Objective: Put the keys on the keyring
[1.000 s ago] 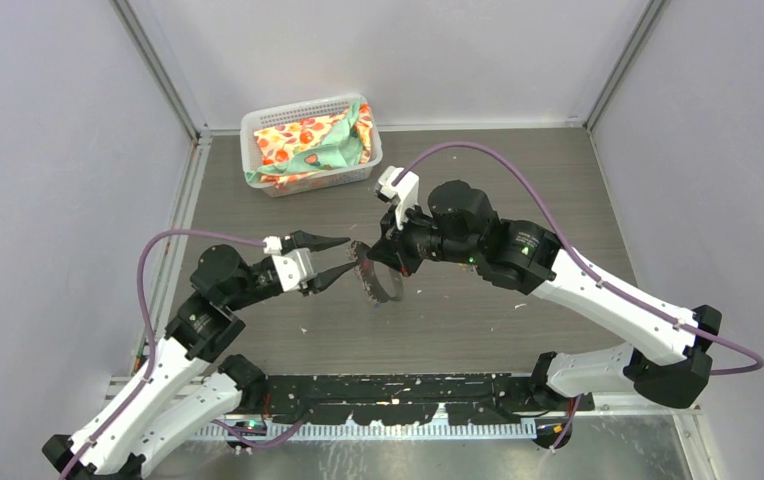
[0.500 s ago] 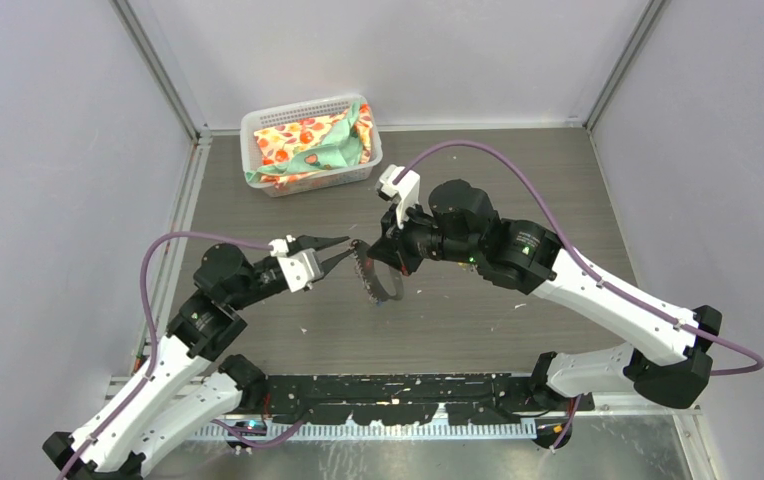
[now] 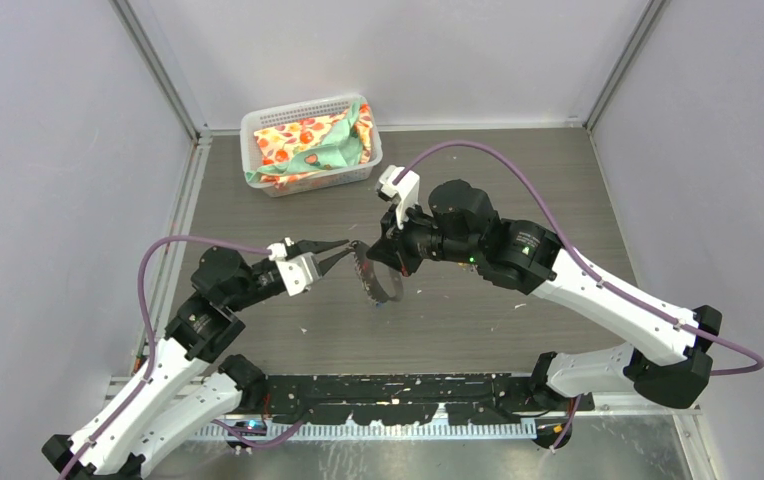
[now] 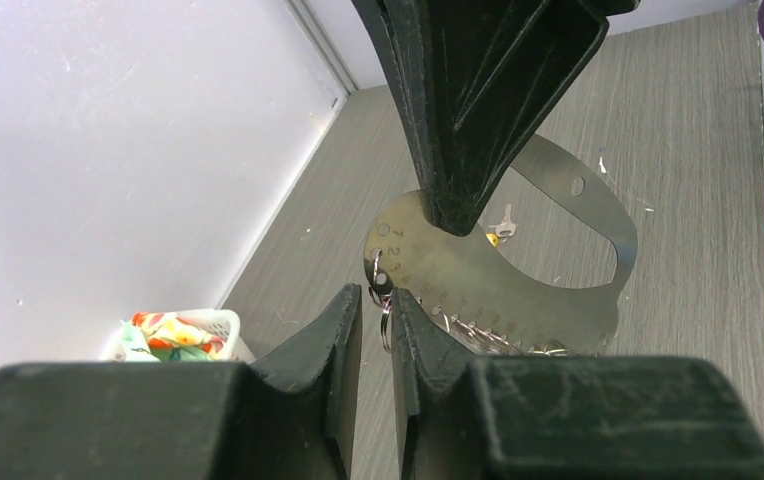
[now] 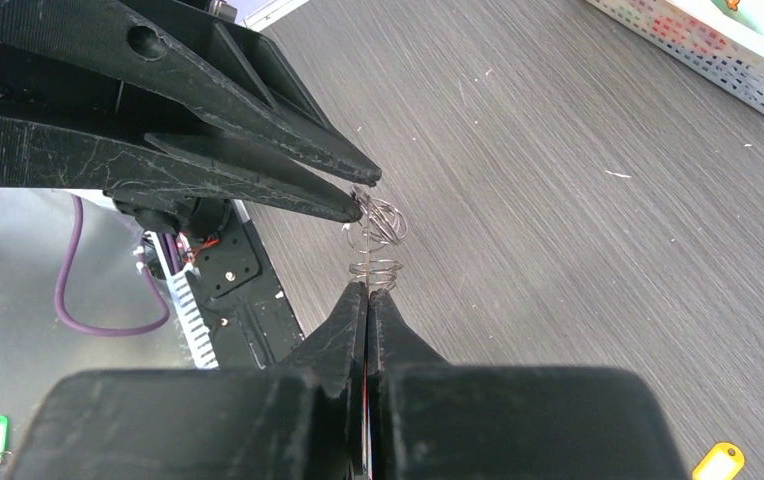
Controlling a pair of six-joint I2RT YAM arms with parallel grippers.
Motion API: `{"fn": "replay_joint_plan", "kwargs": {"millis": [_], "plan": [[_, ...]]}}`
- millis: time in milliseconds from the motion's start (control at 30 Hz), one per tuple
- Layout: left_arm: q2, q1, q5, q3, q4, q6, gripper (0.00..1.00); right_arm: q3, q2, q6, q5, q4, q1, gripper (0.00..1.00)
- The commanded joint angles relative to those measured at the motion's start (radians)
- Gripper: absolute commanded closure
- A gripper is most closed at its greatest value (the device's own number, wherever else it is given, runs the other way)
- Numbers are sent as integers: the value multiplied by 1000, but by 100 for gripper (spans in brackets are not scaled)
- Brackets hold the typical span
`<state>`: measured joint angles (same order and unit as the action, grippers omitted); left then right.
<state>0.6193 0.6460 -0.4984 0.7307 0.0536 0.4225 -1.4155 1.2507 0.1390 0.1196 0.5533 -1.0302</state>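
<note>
OK — right end effector clamped shut on keyring, holding plate on edge above desk, mid-workspace. Left end effector at plate's left end, jaws narrow, thin gap. Small split ring hanging off keyring sits right between left fingertips — can't tell if actually pinched. Tiny yellow-headed key visible through keyring's oval hole, desk behind it. Cloth-filled basket at far-left of desk, well apart.

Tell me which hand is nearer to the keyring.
Right. The right hand is clamped on the keyring itself; the left hand sits just beside it, tips around the small rings at its end.
</note>
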Motion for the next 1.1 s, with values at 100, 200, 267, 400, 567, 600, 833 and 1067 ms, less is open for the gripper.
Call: {"fn": "replay_joint_plan", "kwargs": {"millis": [100, 200, 267, 400, 567, 600, 833, 1067], "plan": [[8, 2, -15, 23, 1, -7, 80, -5, -33, 14, 25, -50, -1, 99], [8, 2, -9, 25, -10, -21, 86, -1, -35, 12, 30, -50, -1, 99], [4, 2, -9, 22, -14, -26, 90, 2, -36, 14, 27, -52, -2, 99], [-11, 1, -19, 15, -19, -38, 92, 11, -47, 17, 18, -55, -1, 99], [-11, 1, -32, 21, -19, -63, 82, 16, -48, 14, 19, -55, -2, 99], [-8, 1, -32, 24, -20, -72, 80, 16, -47, 15, 21, -54, -2, 99], [3, 0, -33, 32, -30, -83, 77, 19, -48, 14, 26, -55, -2, 99], [5, 1, -33, 31, -28, -79, 83, 20, -48, 16, 44, -55, -2, 99]]}}
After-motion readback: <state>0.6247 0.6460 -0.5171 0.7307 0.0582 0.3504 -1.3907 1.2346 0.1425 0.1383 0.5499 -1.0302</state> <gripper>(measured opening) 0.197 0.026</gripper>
